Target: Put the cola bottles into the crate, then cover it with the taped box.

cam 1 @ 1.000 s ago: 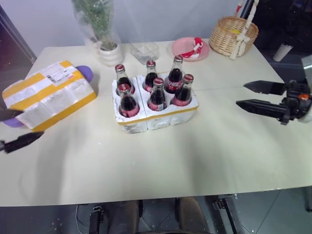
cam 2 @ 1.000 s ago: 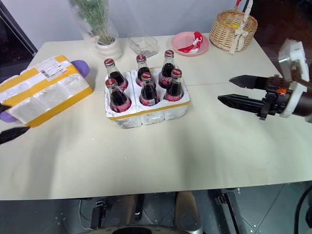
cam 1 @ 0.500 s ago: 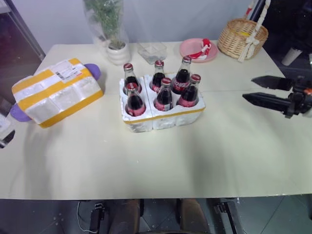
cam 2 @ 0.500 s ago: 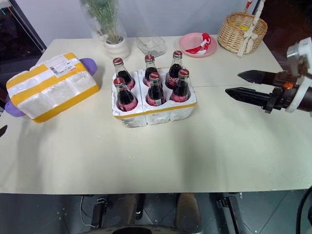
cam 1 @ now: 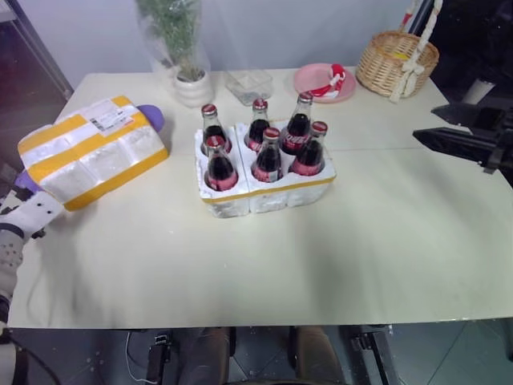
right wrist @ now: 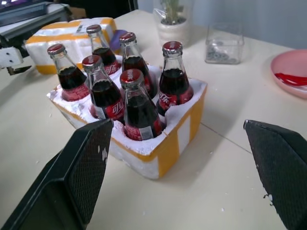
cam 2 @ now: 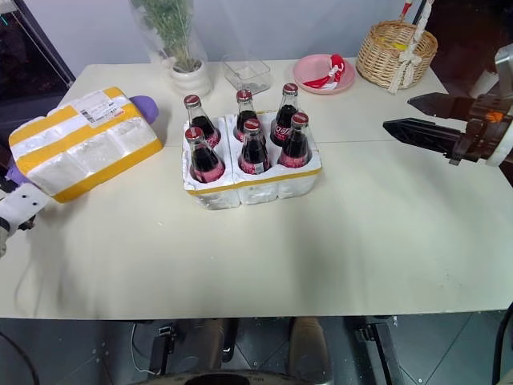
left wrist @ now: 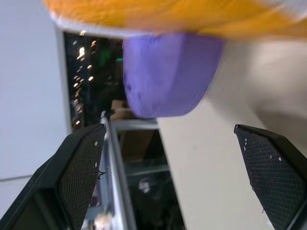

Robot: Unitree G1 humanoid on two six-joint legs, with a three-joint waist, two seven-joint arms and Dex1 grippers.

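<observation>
Several cola bottles [cam 1: 267,156] stand upright in the wells of the crate [cam 1: 240,207] at the middle of the table, also seen in the right wrist view as cola bottles [right wrist: 112,81]. The taped box [cam 1: 92,152] lies at the far left, slantwise. My left gripper [left wrist: 169,128] is open at the box's near left end, and the purple end [left wrist: 168,72] sits just ahead between its fingers, untouched. At the right, my right gripper [cam 2: 398,112] hangs open and empty above the table, pointing toward the crate from a distance.
Along the back edge stand a potted plant [cam 1: 180,48], a clear container [cam 1: 248,83], a pink plate [cam 1: 321,80] with a red item and a wicker basket [cam 1: 397,60]. The box's left end overhangs the table's left edge.
The head camera has shifted. My left hand has swung forward from the table's left edge to the box's near purple end. My right gripper has risen slightly, still open.
</observation>
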